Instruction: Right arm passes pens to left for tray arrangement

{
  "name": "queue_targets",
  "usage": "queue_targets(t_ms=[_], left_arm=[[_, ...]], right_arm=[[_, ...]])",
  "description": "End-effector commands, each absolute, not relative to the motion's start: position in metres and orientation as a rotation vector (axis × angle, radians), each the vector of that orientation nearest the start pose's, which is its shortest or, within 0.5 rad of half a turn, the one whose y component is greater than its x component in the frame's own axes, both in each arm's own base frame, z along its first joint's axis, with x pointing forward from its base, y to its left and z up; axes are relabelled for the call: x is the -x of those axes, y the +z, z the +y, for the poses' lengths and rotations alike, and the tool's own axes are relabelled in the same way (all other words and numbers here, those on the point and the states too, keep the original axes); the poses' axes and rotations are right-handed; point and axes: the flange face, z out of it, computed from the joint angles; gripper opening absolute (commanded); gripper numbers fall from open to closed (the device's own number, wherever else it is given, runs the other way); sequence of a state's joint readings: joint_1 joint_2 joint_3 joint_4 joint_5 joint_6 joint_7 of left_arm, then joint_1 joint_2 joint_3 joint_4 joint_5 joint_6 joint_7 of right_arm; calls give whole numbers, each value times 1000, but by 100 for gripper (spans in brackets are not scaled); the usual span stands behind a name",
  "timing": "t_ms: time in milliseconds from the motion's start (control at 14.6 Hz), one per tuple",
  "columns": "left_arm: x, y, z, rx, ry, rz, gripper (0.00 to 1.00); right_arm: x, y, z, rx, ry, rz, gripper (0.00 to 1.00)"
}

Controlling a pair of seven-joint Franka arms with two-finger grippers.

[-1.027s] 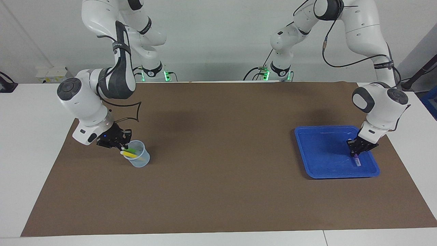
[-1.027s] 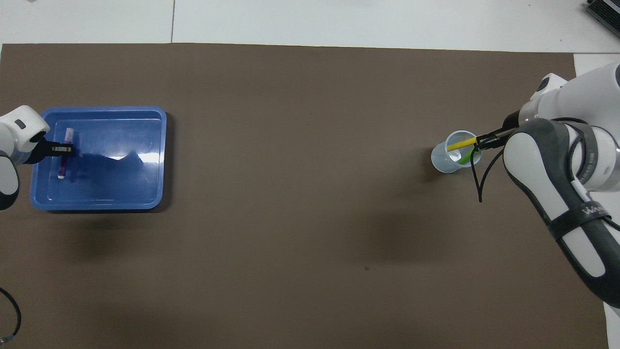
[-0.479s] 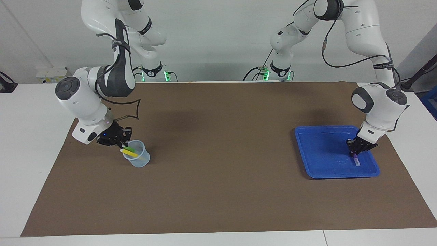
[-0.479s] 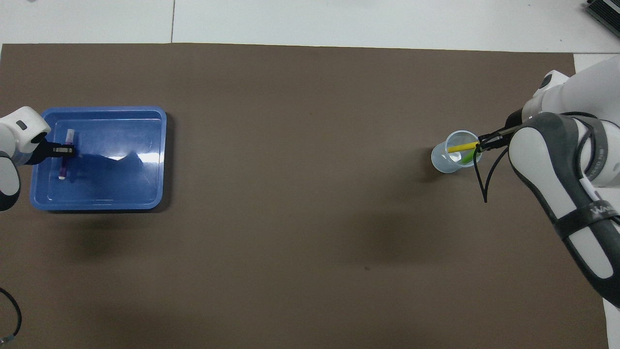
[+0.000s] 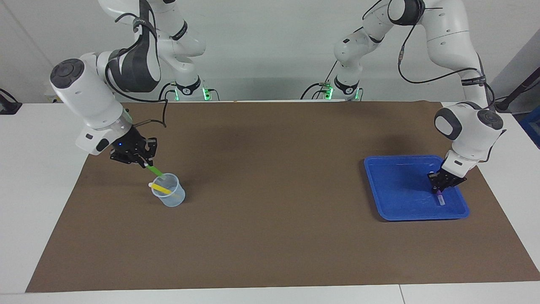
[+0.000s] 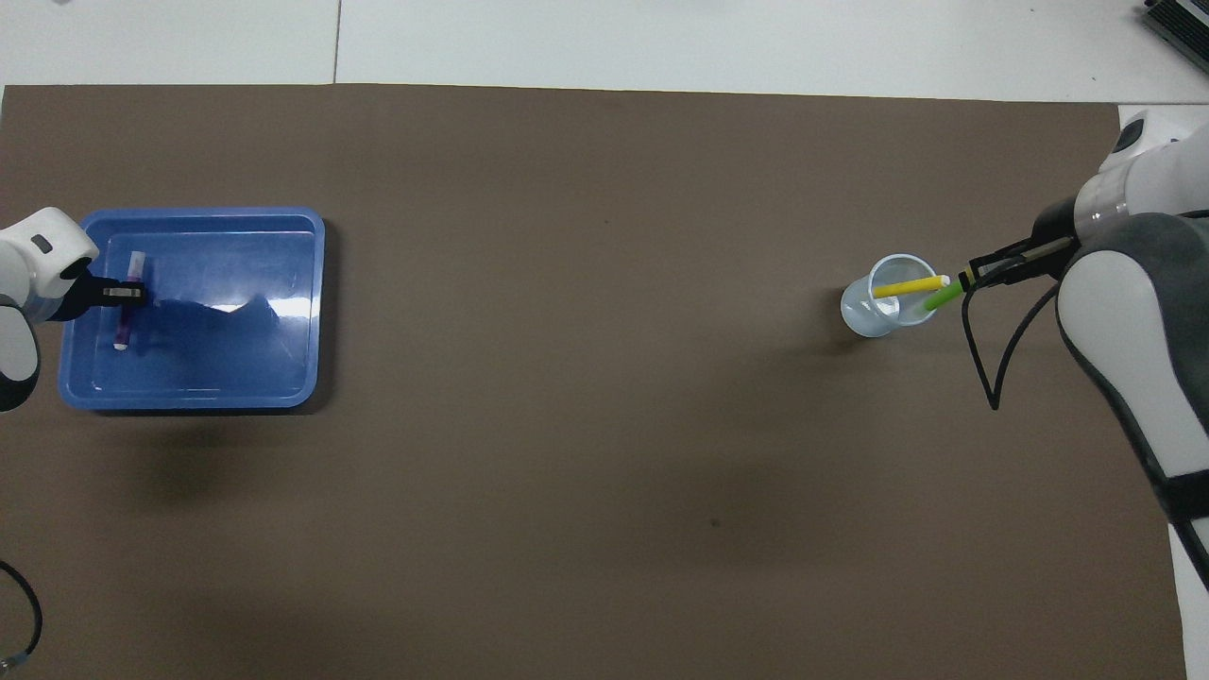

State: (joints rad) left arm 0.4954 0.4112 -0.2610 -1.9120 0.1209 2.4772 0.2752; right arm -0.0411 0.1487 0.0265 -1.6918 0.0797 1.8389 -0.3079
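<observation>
Right tool [image 5: 144, 162] pinches the light, stiff green pen [image 5: 155, 171] near its top; left tool [image 5: 440, 188] probably grips the purple pen [image 5: 440, 197].

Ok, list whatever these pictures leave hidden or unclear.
- Facing view: the purple pen in the tray, upper part covered by the left tool.
- Overhead view: the left arm, cut by the frame edge.
- Both views: the green pen, whether its lower end has left the cup.

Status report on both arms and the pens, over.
Right gripper shut on green pen, lifting from cup. Left gripper on purple pen in tray.
</observation>
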Motion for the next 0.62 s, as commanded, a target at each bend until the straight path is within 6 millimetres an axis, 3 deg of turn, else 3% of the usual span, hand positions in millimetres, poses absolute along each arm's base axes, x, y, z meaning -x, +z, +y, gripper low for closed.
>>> queue_targets(t_ms=[0,342,411,547], left_arm=[[-622,303,163,3086,-277,172,89],[-623,305,162,3089,-274,169,91],[-623,305,161,3093,-260,169,97],[-626,309,161,3097,-252,167,97]], right_arm=[[-588,535,26,3107,4,-525,0],[-560,580,74,3136,-46,-689,0],[-554,585,85,3127,-50,-710,0],[-546,593,114,3127,-77,-693,0]])
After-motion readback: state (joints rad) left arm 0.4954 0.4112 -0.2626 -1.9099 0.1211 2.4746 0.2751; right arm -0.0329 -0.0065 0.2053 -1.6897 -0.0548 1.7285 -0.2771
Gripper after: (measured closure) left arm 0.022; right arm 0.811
